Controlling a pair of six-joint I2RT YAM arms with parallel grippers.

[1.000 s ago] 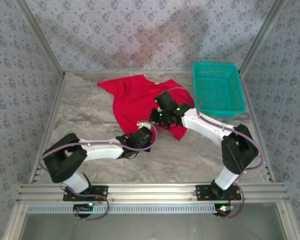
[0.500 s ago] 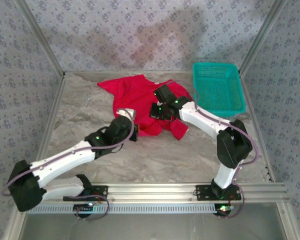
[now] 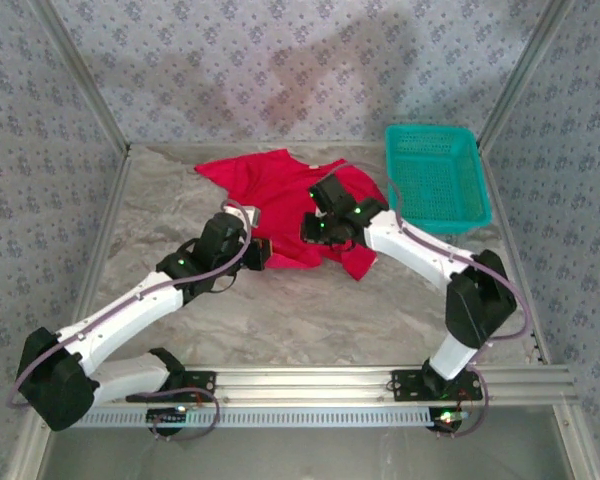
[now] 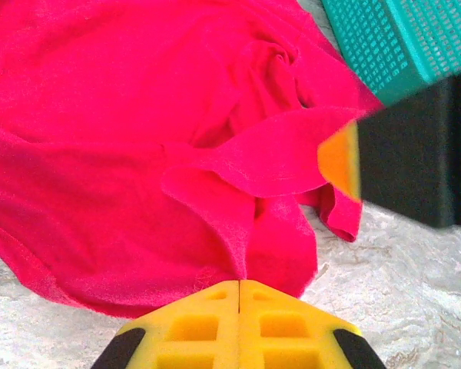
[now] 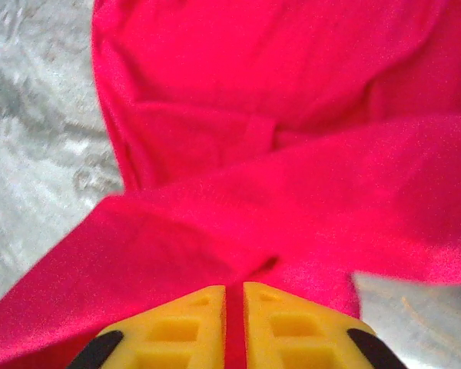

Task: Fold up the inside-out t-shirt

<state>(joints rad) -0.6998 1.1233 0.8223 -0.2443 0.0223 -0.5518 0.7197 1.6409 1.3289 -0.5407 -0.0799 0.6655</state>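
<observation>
The red t-shirt [image 3: 275, 195] lies crumpled at the back middle of the table, sleeve spread to the left. My left gripper [image 3: 264, 254] sits at its near-left hem. In the left wrist view its yellow pads [image 4: 207, 323] are pressed together, and the left gripper [image 4: 239, 283] pinches a raised fold of the t-shirt [image 4: 123, 154]. My right gripper [image 3: 308, 228] is raised above the shirt's near middle. In the right wrist view the right gripper [image 5: 233, 288] has a thin slit between its pads, filled with red cloth of the t-shirt [image 5: 292, 115]. An orange fingertip [image 4: 340, 157] of the right gripper holds a stretched flap.
A teal mesh basket [image 3: 435, 178] stands at the back right, beside the shirt, and its corner basket [image 4: 392, 38] shows in the left wrist view. Bare marbled tabletop [image 3: 330, 310] lies in front of the shirt. Patterned walls and metal posts enclose the table.
My left arm has unfolded and its gripper has moved left and slightly back along the shirt's near edge. The right gripper stays in place, and its pads have parted a little.
</observation>
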